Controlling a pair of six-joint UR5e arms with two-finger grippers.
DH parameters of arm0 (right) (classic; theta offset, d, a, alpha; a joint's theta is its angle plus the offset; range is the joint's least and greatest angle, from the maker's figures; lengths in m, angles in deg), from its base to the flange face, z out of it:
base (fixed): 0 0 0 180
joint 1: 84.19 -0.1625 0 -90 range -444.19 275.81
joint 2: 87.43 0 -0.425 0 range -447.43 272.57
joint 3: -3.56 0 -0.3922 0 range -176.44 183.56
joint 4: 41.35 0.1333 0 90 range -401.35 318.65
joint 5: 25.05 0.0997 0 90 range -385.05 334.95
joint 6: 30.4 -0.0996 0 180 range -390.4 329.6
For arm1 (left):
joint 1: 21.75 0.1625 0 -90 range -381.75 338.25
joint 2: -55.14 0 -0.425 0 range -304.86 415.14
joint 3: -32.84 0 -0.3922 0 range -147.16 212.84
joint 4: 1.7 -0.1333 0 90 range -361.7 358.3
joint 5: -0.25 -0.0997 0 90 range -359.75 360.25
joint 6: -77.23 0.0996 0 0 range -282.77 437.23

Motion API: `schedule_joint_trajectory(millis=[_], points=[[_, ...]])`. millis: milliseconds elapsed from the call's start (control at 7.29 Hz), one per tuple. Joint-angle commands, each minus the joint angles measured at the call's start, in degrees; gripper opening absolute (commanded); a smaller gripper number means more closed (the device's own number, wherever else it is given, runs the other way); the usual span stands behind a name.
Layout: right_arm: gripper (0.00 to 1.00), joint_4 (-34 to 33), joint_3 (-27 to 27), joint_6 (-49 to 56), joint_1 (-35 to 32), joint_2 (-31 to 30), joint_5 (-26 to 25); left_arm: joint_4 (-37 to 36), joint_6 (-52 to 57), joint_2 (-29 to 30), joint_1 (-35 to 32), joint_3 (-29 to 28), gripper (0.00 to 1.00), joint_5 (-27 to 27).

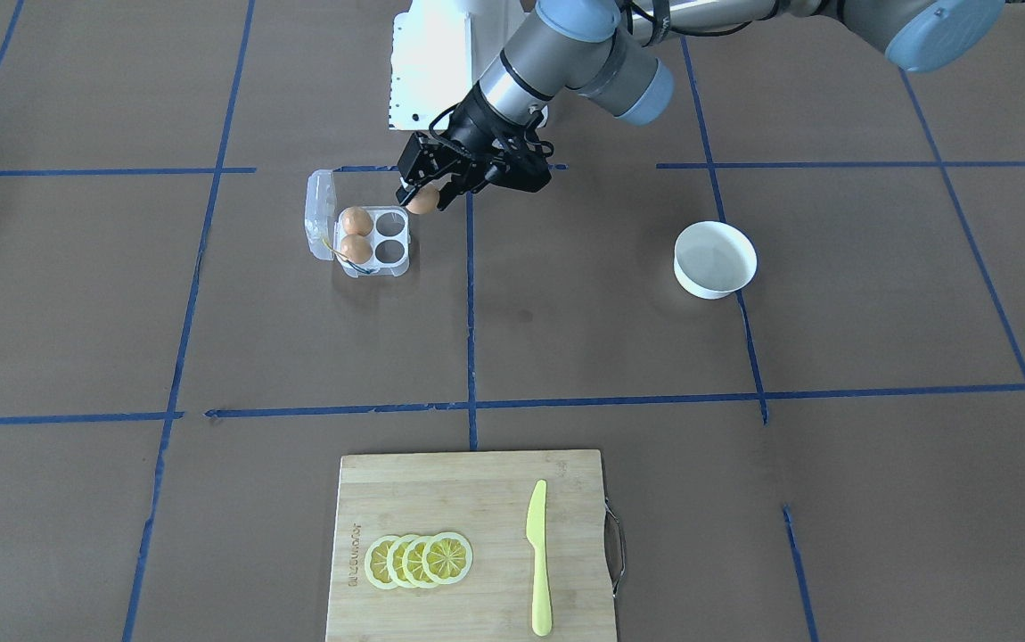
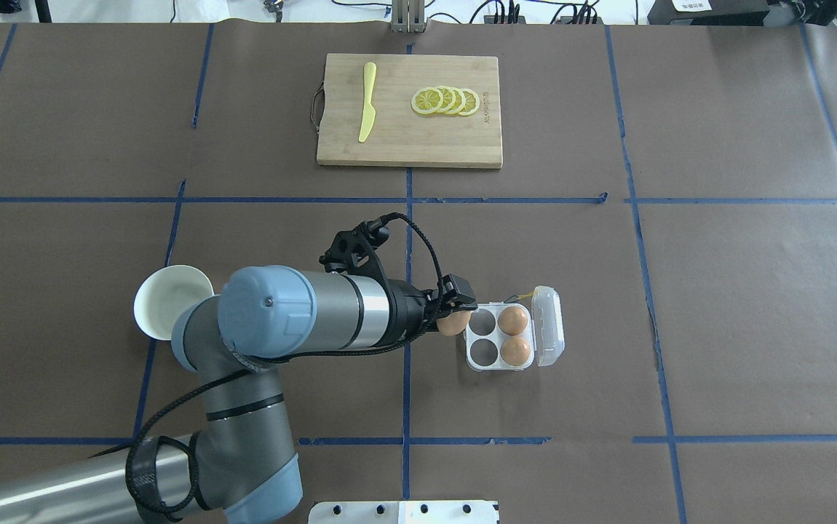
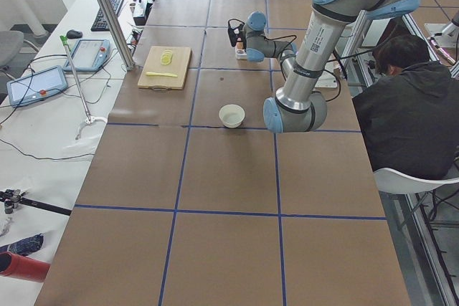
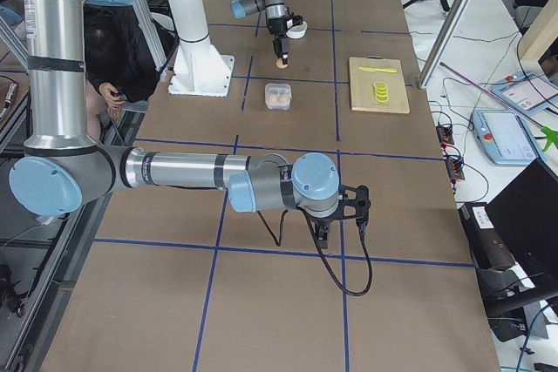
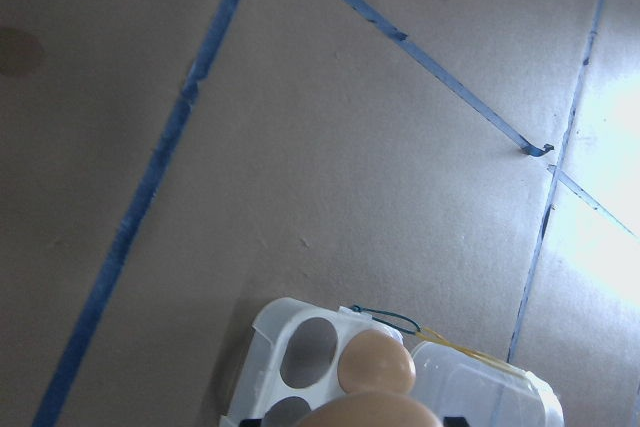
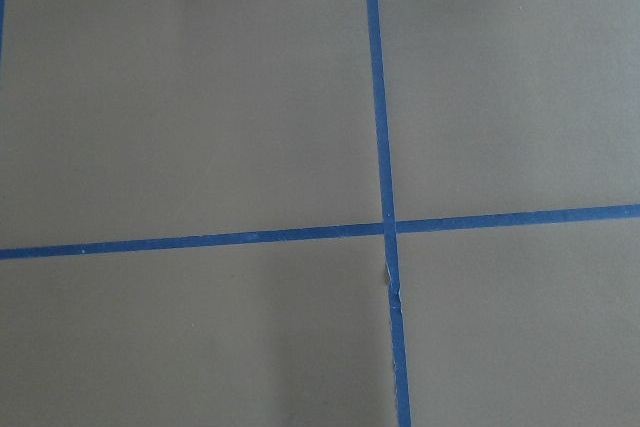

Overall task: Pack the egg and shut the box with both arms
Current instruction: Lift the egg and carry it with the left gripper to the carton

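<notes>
The egg (image 5: 365, 412), pinched between the left gripper (image 1: 422, 198) jaws, hangs at 2 o'clock off the box (image 1: 376, 270). Early release would likely drop it outside the cell. Right gripper (image 4: 324, 234) jaws: cannot tell.

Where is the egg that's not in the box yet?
In the overhead view, the egg is gripped in the left arm's jaws, just left of the box, next to its two empty cells.
</notes>
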Motion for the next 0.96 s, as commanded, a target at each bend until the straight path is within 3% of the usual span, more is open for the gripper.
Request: schedule_joint_trajectory(millis=[0, 686, 824], points=[[1.00, 0.0, 0.1, -0.1, 0.1, 0.0, 0.1, 5.8, 0.1, 4.2, 2.9, -8.6, 0.00, -3.3], [1.00, -0.1, -0.3, -0.1, 0.4, 0.4, -0.2, 5.8, 1.2, 5.3, 3.0, -11.0, 0.01, -4.4], [1.00, -0.1, -0.4, -0.1, 0.4, 0.4, -0.2, 5.8, 1.4, 5.3, 3.0, -11.0, 0.50, -4.4]])
